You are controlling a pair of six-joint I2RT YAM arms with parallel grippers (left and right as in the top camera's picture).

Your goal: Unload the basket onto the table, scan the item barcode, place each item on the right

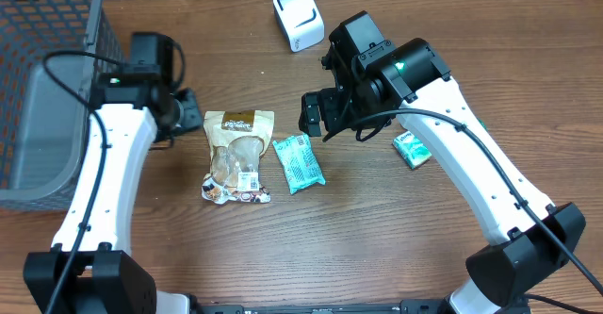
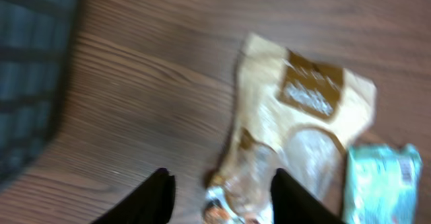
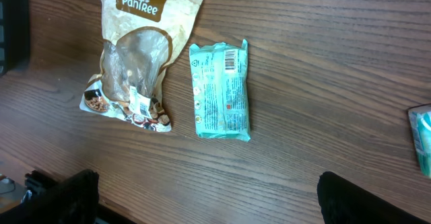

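Observation:
A tan snack pouch (image 1: 238, 156) lies flat on the wooden table, with a teal packet (image 1: 298, 163) just to its right. The packet's barcode (image 3: 231, 59) faces up. A second teal packet (image 1: 411, 149) lies under the right arm. The white scanner (image 1: 298, 17) stands at the back. My left gripper (image 2: 222, 192) hovers open just left of the pouch's (image 2: 296, 123) upper end in a blurred view, holding nothing. My right gripper (image 3: 209, 204) is wide open above bare table, a little short of the teal packet (image 3: 221, 89), with nothing between its fingers (image 3: 67, 197).
A grey mesh basket (image 1: 38, 88) fills the far left of the table, close to the left arm. The second teal packet (image 3: 423, 140) shows at the right edge of the right wrist view.

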